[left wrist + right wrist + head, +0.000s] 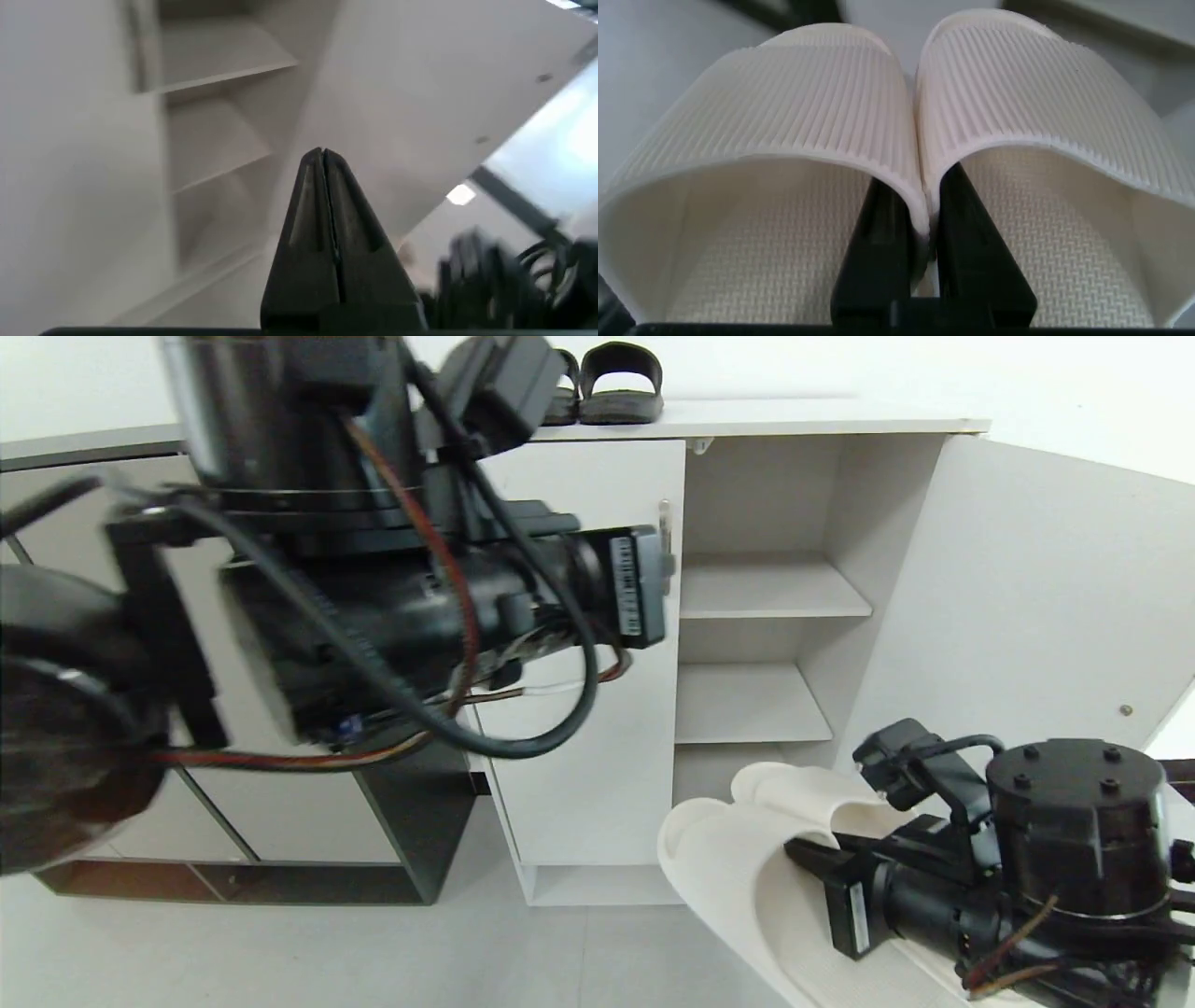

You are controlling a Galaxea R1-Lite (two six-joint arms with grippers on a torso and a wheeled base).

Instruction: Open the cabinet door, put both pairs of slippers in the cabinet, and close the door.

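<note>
Pair of white slippers (738,859) low at the near right, off the floor, side by side and touching, toes toward the cabinet (840,425); just short of its open right compartment, not yet inside. Gripped by the right gripper (918,201), one finger (878,243) inside each slipper, pinching the two adjoining inner walls of the ribbed straps together. Second pair, black slippers (621,378), resting on the cabinet top at the far edge, partly hidden behind the left arm. Right door (1027,607) swung wide open to the right; two bare white shelves (766,590) inside, one above the other; left door (597,756) closed, with a small metal handle at its inner edge. Left gripper (323,163) pressed together, holding nothing; raised high on the left, apparently in front of the closed door, though hard to place exactly from the head view; pointed toward the open shelves and door. Farther left, a darker shelving unit (401,821) against the wall; pale floor (373,952) beneath all.
</note>
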